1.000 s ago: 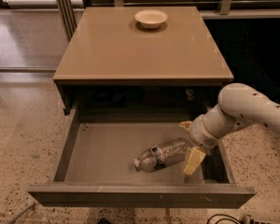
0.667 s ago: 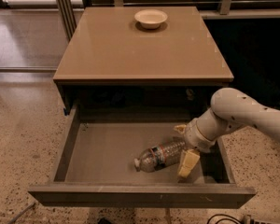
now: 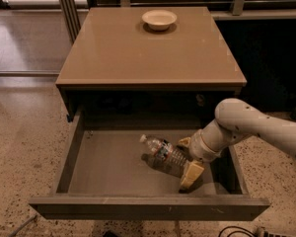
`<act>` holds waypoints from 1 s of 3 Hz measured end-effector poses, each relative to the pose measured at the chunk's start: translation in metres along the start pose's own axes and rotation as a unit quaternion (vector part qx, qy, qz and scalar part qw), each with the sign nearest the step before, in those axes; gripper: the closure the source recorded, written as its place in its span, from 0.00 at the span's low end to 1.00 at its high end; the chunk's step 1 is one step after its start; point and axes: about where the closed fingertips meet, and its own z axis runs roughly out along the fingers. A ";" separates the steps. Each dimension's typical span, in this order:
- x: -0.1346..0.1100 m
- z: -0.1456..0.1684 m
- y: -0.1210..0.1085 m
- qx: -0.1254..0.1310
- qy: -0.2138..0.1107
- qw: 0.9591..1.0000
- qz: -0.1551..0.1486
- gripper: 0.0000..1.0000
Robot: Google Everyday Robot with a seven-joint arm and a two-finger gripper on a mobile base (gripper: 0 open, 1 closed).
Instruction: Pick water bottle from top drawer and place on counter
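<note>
The water bottle (image 3: 164, 153) lies tilted in the open top drawer (image 3: 108, 169), white cap pointing up-left, with a shadow under it. My gripper (image 3: 187, 158) reaches in from the right, and its tan fingers (image 3: 191, 174) are closing on the bottle's base end, one above and one below it. The bottle's cap end stands a little above the drawer floor. The tan-brown counter (image 3: 138, 53) is the cabinet top behind the drawer.
A small cream bowl (image 3: 159, 19) sits at the back middle of the counter. The drawer's front panel (image 3: 148, 207) is nearest the camera. Speckled floor lies left and right of the cabinet. A dark railing and posts run behind.
My gripper moved left along the bottle and began closing on its base. The bottle swung round, its cap rising from low left to higher up.
</note>
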 end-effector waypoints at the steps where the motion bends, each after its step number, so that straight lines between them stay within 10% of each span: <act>1: 0.000 0.000 0.000 0.000 0.000 1.000 0.000 0.41; 3: 0.000 0.000 0.000 0.000 0.000 1.000 0.000 0.87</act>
